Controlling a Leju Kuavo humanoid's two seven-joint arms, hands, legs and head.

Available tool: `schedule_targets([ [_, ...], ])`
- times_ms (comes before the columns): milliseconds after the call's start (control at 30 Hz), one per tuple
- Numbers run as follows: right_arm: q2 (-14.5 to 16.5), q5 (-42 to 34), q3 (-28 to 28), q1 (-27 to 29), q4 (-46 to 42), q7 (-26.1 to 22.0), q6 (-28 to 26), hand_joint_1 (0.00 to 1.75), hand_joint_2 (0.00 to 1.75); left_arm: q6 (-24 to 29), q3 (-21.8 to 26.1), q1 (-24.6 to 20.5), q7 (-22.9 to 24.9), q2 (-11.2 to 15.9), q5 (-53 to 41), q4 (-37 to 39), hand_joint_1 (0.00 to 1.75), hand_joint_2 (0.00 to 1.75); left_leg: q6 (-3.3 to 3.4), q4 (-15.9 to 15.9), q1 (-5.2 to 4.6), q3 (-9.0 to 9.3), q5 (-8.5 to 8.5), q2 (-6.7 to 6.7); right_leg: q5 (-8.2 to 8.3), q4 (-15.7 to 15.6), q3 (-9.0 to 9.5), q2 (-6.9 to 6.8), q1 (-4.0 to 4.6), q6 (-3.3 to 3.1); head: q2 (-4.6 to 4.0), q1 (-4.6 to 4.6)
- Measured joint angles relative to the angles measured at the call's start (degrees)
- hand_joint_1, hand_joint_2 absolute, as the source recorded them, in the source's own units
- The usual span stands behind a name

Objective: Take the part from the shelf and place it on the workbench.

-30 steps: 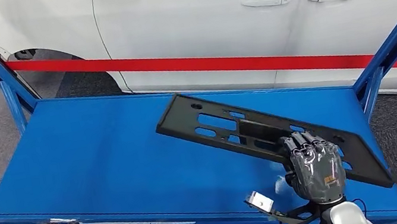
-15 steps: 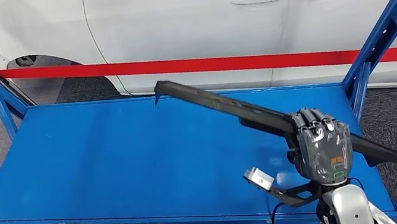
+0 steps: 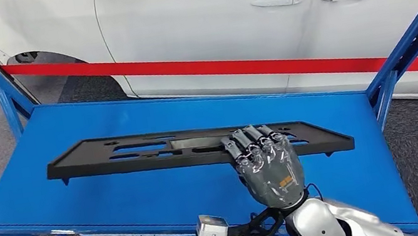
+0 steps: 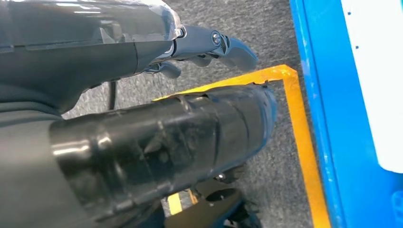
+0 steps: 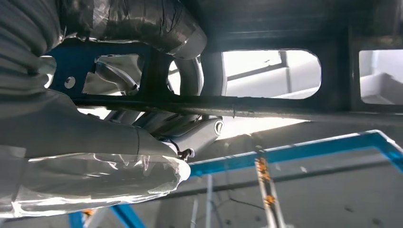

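The part is a long flat black plastic panel [image 3: 154, 150] with several slots. It hangs level above the blue shelf deck [image 3: 104, 191], lying crosswise from left to right. My right hand [image 3: 266, 166] grips its near edge right of the middle, fingers curled over the top. The right wrist view looks up at the panel's underside [image 5: 332, 76], with my thumb [image 5: 142, 28] wrapped against it. My left hand [image 4: 157, 142] hangs low over grey carpet, its fingers loosely extended and holding nothing.
Blue shelf uprights [image 3: 416, 41] rise at both ends of the deck. A white car [image 3: 241, 18] with a red barrier tape [image 3: 217, 66] in front stands behind the shelf. A yellow floor line [image 4: 299, 137] runs beside the blue frame below.
My right hand has lifted the panel off the shelf deck and swung it from a diagonal lie to level and crosswise, its far end now toward the left. The hand has moved leftward.
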Motion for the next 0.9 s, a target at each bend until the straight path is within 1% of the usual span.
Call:
schedule_targets([
  [33, 0.2, 0.0, 0.6, -0.4, 0.3, -0.4, 0.4, 1.75, 1.75, 0.0, 0.0, -0.1, 0.1, 0.0, 0.0, 0.0, 0.0, 0.0, 0.03, 0.0, 0.0, -0.04, 0.0, 0.02, -1.52, 3.6, -1.72, 0.0, -0.16, 0.21, 0.01, -0.01],
  [67, 0.5, 0.0, 1.1, -0.6, 0.6, -0.9, 0.8, 1.75, 1.75, 0.0, 0.0, -0.1, 0.2, 0.0, 0.1, 0.0, 0.0, 0.0, 0.02, 0.1, 0.01, -0.06, -0.03, 0.0, -2.22, 6.3, -3.05, -0.01, -0.33, 0.4, 0.01, 0.0],
  [100, 0.8, 0.0, 1.6, -0.7, 0.8, -1.4, 1.1, 1.75, 1.75, 0.0, 0.0, -0.1, 0.2, -0.1, 0.2, 0.0, 0.0, 0.0, -0.01, 0.2, 0.03, -0.07, -0.09, -0.03, -1.86, 7.2, -3.55, -0.03, -0.51, 0.56, 0.02, -0.01],
  [133, 1.0, 0.0, 1.9, -0.7, 1.1, -1.8, 1.3, 1.75, 1.75, 0.0, 0.0, -0.1, 0.3, -0.1, 0.3, 0.0, 0.0, 0.0, -0.07, 0.3, 0.06, -0.05, -0.19, -0.1, -0.46, 6.0, -3.01, -0.04, -0.69, 0.66, 0.01, -0.01],
  [167, 1.3, 0.0, 2.1, -0.7, 1.3, -2.1, 1.4, 1.75, 1.75, 0.0, 0.0, -0.1, 0.4, -0.1, 0.3, 0.0, 0.0, 0.0, -0.2, 0.5, 0.1, -0.02, -0.34, -0.18, 1.66, 2.7, -1.49, -0.06, -0.86, 0.69, 0.01, -0.01],
  [200, 1.5, 0.0, 2.2, -0.7, 1.5, -2.2, 1.4, 1.75, 1.75, 0.0, 0.0, -0.1, 0.4, -0.2, 0.3, 0.0, 0.0, 0.0, -0.37, 0.8, 0.11, -0.03, -0.54, -0.25, 3.29, -1.0, 0.32, -0.08, -0.96, 0.62, 0.01, -0.01],
  [233, 1.8, 0.0, 2.3, -0.7, 1.7, -2.3, 1.3, 1.75, 1.75, 0.0, 0.0, -0.1, 0.4, -0.2, 0.3, 0.0, 0.0, 0.44, -0.63, 1.1, 0.03, -0.15, -0.74, -0.28, 4.38, -4.2, 1.8, -0.06, -0.88, 0.45, 0.01, -0.02],
  [267, 2.2, 0.0, 2.3, -0.7, 1.9, -2.4, 1.3, 1.75, 1.75, 0.0, 0.0, -0.1, 0.4, -0.2, 0.3, 0.0, 0.0, 0.87, -0.93, 1.3, -0.05, -0.29, -0.85, -0.29, 4.82, -6.2, 2.67, -0.03, -0.77, 0.24, 0.02, -0.03],
  [333, 2.7, 0.0, 2.3, -0.6, 2.2, -2.6, 1.3, 1.75, 1.75, -0.1, 0.0, -0.1, 0.2, -0.2, 0.3, 0.0, 0.0, 1.75, -1.53, 1.4, -0.21, -0.52, -0.85, -0.24, 4.74, -7.1, 2.82, 0.13, -0.48, -0.27, 0.02, -0.04],
  [400, 3.0, 0.0, 2.3, -0.5, 2.5, -2.7, 1.2, 1.75, 1.75, -0.3, 0.0, -0.1, -0.1, -0.2, 0.3, 0.0, 0.0, 1.75, -2.13, 1.8, -0.05, -0.72, -1.34, -0.16, 4.96, -7.3, 2.88, 0.18, -0.62, -1.0, 0.02, -0.04],
  [433, 3.2, 0.0, 2.3, -0.4, 2.7, -2.9, 1.2, 1.75, 1.75, -0.3, 0.0, -0.1, -0.2, -0.2, 0.3, 0.0, 0.0, 1.75, -2.4, 3.0, 0.04, -1.21, -2.24, -0.14, 5.06, -7.5, 2.95, 0.14, -0.69, -1.41, 0.02, -0.04],
  [467, 3.4, 0.0, 2.3, -0.3, 2.8, -3.0, 1.2, 1.75, 1.75, -0.3, 0.0, -0.2, -0.3, -0.2, 0.3, 0.0, 0.0, 1.75, -2.65, 5.3, 0.12, -2.19, -3.72, -0.11, 5.14, -7.7, 3.04, 0.08, -0.76, -1.77, 0.02, -0.05],
  [533, 3.8, 0.0, 2.3, -0.1, 3.1, -3.1, 1.2, 1.75, 1.75, -0.3, 0.0, -0.1, -0.4, -0.2, 0.3, 0.0, 0.0, 1.75, -2.95, 12.7, 0.15, -5.5, -7.33, -0.11, 5.1, -7.7, 3.04, -0.01, -0.65, -2.1, 0.02, -0.05],
  [567, 3.9, 0.0, 2.3, 0.1, 3.2, -3.1, 1.2, 1.75, 1.75, -0.3, 0.0, -0.1, -0.4, -0.2, 0.3, 0.0, 0.0, 1.75, -3.03, 16.0, 0.16, -7.04, -8.42, -0.11, 5.08, -7.7, 3.05, -0.03, -0.58, -2.13, 0.02, -0.04],
  [600, 4.0, 0.0, 2.3, 0.3, 3.4, -3.1, 1.2, 1.75, 1.75, -0.3, 0.0, 0.0, -0.4, -0.2, 0.3, 0.0, 0.0, 1.75, -3.03, 17.6, 0.16, -7.83, -8.51, -0.11, 5.07, -7.6, 3.06, -0.03, -0.52, -2.15, 0.02, -0.04],
  [633, 4.0, 0.0, 2.3, 0.4, 3.5, -3.1, 1.2, 1.75, 1.75, -0.3, 0.0, 0.0, -0.5, -0.2, 0.3, 0.0, 0.0, 1.75, -2.94, 17.0, 0.15, -7.54, -7.46, -0.11, 5.06, -7.6, 3.1, 0.01, -0.48, -2.15, 0.02, -0.04],
  [667, 4.1, 0.0, 2.3, 0.5, 3.6, -3.1, 1.2, 1.75, 1.75, -0.3, 0.0, 0.0, -0.5, -0.2, 0.3, 0.0, 0.0, 1.75, -2.76, 14.0, 0.15, -6.15, -5.49, -0.11, 5.04, -7.6, 3.17, 0.08, -0.46, -2.12, 0.02, -0.04],
  [700, 4.1, 0.0, 2.3, 0.5, 3.6, -3.1, 1.2, 1.75, 1.75, -0.3, 0.0, 0.0, -0.5, -0.2, 0.3, 0.0, 0.0, 1.75, -2.51, 9.7, 0.12, -4.2, -3.49, -0.11, 5.0, -7.6, 3.24, 0.16, -0.46, -2.05, 0.02, -0.04],
  [733, 4.2, 0.0, 2.3, 0.5, 3.7, -3.1, 1.2, 1.75, 1.75, -0.3, 0.0, 0.0, -0.5, -0.2, 0.3, 0.0, 0.0, 1.75, -2.26, 5.8, 0.0, -2.35, -2.01, -0.13, 4.97, -7.5, 3.22, 0.23, -0.35, -1.92, 0.01, -0.04],
  [767, 4.2, 0.0, 2.3, 0.6, 3.7, -3.1, 1.2, 1.75, 1.75, -0.3, 0.0, -0.1, -0.5, -0.2, 0.3, 0.0, 0.0, 1.75, -2.06, 3.1, -0.13, -1.07, -1.16, -0.16, 4.99, -7.4, 3.13, 0.28, -0.3, -1.71, 0.01, -0.05],
  [800, 4.3, 0.0, 2.2, 0.7, 3.7, -3.1, 1.2, 1.75, 1.75, -0.2, 0.0, -0.2, -0.5, -0.2, 0.3, 0.0, 0.0, 1.75, -1.9, 1.7, -0.27, -0.51, -1.01, -0.19, 5.04, -7.4, 3.01, 0.3, -0.25, -1.48, 0.01, -0.05],
  [833, 4.3, 0.0, 2.0, 1.0, 3.8, -3.0, 1.1, 1.75, 1.75, 0.0, 0.0, -0.1, -0.6, -0.2, 0.3, 0.0, 0.0, 1.75, -1.78, 1.5, -0.39, -0.44, -1.04, -0.23, 5.14, -7.5, 2.93, 0.31, -0.21, -1.2, 0.01, -0.04],
  [900, 4.3, 0.0, 1.1, 1.9, 3.9, -2.8, 0.9, 1.75, 1.75, 0.6, 0.0, 0.0, -0.5, -0.2, 0.4, 0.0, 0.0, 1.75, -1.24, 1.0, -0.15, -0.34, -0.7, -0.26, 5.05, -7.6, 3.0, 0.29, -0.19, -0.6, 0.01, -0.03],
])
